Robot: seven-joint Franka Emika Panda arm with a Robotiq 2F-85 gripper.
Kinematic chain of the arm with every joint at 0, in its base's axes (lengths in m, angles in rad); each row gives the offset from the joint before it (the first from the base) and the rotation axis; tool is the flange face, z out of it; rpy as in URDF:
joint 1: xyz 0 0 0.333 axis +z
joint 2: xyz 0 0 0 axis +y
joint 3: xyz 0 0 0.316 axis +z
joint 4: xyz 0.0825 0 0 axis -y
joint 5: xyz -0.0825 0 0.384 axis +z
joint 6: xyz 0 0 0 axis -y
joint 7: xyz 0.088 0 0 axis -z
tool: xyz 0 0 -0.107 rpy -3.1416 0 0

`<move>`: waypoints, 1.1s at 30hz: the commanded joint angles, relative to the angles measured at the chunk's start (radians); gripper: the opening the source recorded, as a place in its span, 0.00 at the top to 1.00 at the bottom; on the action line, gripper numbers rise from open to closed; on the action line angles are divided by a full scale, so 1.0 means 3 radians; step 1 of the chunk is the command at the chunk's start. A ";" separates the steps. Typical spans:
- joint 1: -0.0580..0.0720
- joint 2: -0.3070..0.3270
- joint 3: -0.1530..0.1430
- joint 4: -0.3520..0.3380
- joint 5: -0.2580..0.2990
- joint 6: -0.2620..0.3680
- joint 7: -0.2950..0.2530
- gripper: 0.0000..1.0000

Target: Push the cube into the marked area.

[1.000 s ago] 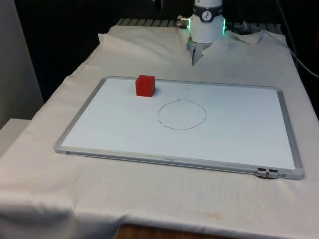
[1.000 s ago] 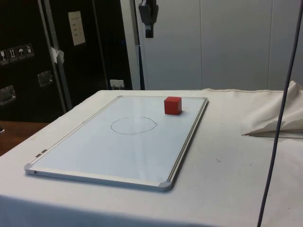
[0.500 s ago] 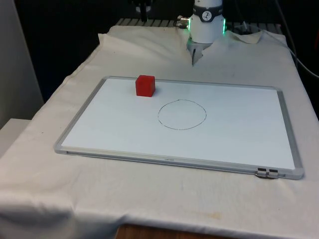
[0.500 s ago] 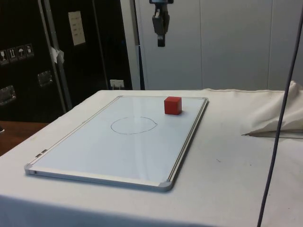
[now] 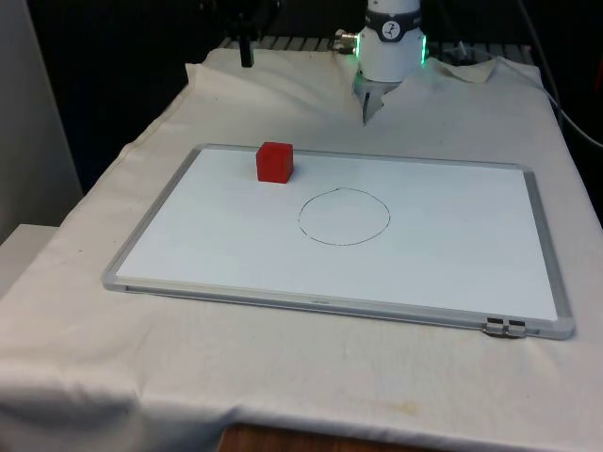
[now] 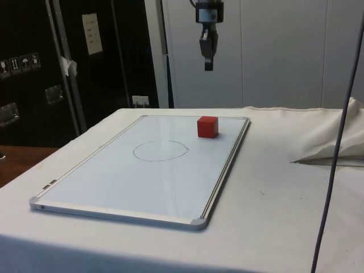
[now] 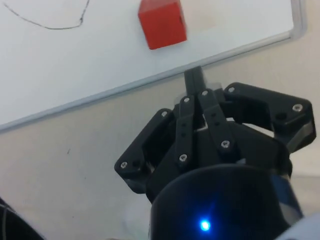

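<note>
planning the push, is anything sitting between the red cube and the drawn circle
Nothing visible does: bare white whiteboard lies between the red cube and the pen-drawn circle. The black gripper hangs above, touching nothing.

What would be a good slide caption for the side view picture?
Black gripper hangs high above a red cube resting on a whiteboard, beside a drawn circle.

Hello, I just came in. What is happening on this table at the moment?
A robot arm is preparing to push a red cube into a circle drawn on a whiteboard. The cube sits near the board's far edge, outside the circle, and nothing touches it yet. The claw, its fingers closed together, hangs in the air above the cloth beyond that edge, well above the cube.
</note>
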 commanded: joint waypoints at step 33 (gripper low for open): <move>-0.0080 0.1117 -0.0223 0.0020 0.1233 0.0860 -0.0973 1.00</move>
